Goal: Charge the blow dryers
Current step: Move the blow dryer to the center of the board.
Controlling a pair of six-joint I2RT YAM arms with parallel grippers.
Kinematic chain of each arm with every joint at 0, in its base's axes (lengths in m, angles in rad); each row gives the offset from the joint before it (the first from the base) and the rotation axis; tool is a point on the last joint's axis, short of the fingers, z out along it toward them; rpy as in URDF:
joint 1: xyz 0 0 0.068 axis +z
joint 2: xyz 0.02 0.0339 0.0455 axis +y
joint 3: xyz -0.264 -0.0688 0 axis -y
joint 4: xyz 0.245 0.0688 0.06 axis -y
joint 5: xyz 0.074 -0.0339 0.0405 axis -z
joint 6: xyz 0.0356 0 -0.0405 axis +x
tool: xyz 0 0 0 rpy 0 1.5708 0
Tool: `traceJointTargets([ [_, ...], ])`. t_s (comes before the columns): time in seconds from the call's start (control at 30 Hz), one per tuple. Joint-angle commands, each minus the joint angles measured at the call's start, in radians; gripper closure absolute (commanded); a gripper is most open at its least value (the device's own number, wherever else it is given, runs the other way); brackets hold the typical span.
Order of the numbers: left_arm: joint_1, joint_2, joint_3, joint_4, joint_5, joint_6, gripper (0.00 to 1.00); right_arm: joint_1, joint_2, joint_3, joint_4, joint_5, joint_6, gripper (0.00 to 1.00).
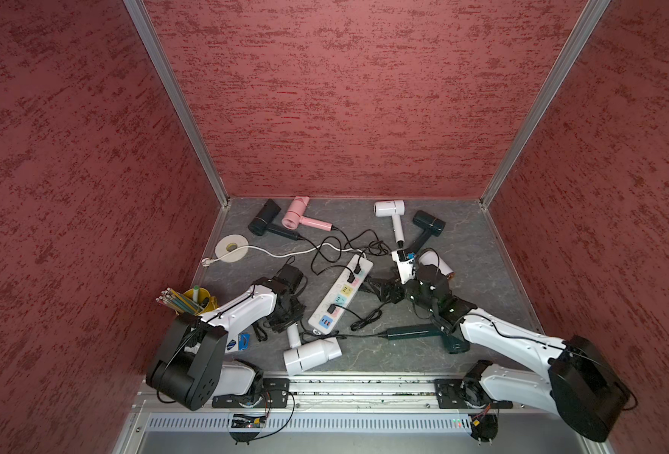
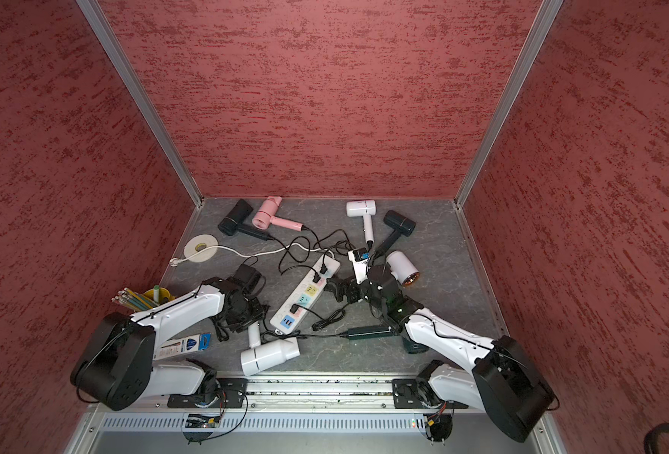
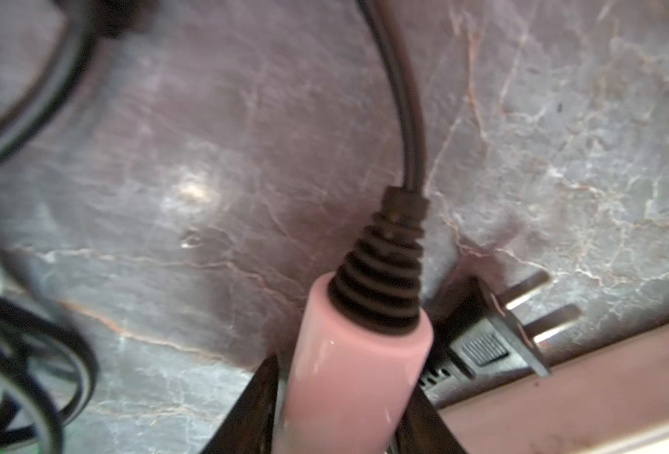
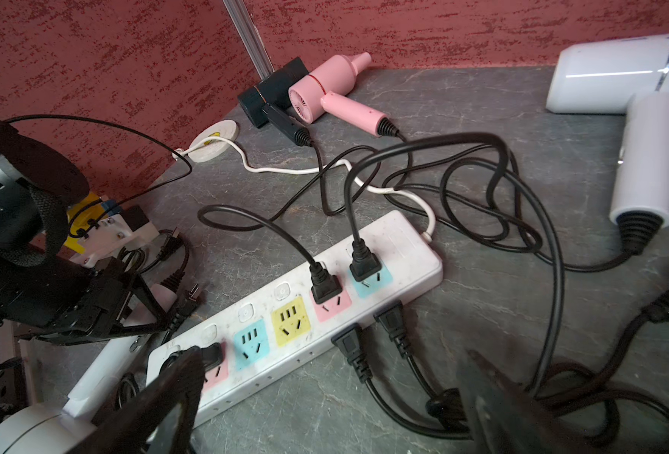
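Left gripper (image 3: 346, 377) flanks a dryer handle (image 3: 364, 353), grip uncertain, near the front edge of the grey veined counter (image 1: 474, 243); right gripper (image 4: 331, 355) spread beside the power strip (image 4: 399, 239); mottled red walls (image 1: 344, 98).

Long white power strip (image 1: 340, 293) with pastel sockets lying diagonally mid-table, its white cord (image 4: 282, 171) crossing a white tape roll (image 1: 230, 247), yellow cup (image 1: 209, 303) of pencils (image 1: 175, 299) by the left wall, blue-labelled packet (image 2: 191, 344) nearby, grey marbled tabletop (image 1: 462, 243), red textured walls (image 1: 344, 98)

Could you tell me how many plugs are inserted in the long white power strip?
3 black plugs in the long white power strip: far-end blue socket, adjacent pink socket, near-end pink socket, partly hidden.
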Motion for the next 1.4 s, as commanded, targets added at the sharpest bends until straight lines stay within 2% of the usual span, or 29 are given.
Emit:
traceJointTargets([
  [0.0, 0.004, 0.059, 0.008, 0.103, -0.023, -0.029, 0.58, -0.002, -0.02, 0.032, -0.011, -0.006, -0.011, 0.0],
  [0.23, 0.004, 0.147, 0.074, 0.191, -0.021, -0.031, 0.58, -0.002, -0.03, 0.032, -0.019, 0.003, -0.015, 0.0],
  [0.4, 0.005, 0.177, 0.151, 0.175, -0.052, 0.012, 0.58, -0.002, -0.038, 0.03, -0.025, 0.014, -0.018, 0.0],
  [0.53, 0.007, 0.126, 0.149, 0.124, -0.088, 0.026, 0.58, -0.001, -0.041, 0.03, -0.027, 0.016, -0.018, 0.0],
  [0.83, 0.079, -0.023, 0.009, 0.063, -0.097, 0.076, 0.59, -0.002, -0.042, 0.029, -0.021, -0.003, -0.014, 0.0],
  [1.1, 0.093, -0.089, 0.003, 0.006, -0.109, 0.141, 0.59, -0.002, -0.045, 0.026, -0.016, -0.011, -0.012, 0.0],
  [1.17, 0.106, -0.091, 0.014, -0.004, -0.115, 0.153, 0.55, -0.002, -0.047, 0.025, -0.015, -0.013, -0.011, 0.0],
  [1.3, 0.113, -0.103, 0.057, -0.033, -0.128, 0.164, 0.37, -0.002, -0.054, 0.022, -0.013, -0.018, -0.012, 0.0],
  [1.37, 0.113, -0.12, 0.071, -0.055, -0.148, 0.153, 0.23, -0.002, -0.06, 0.02, -0.011, -0.015, -0.012, 0.0],
])
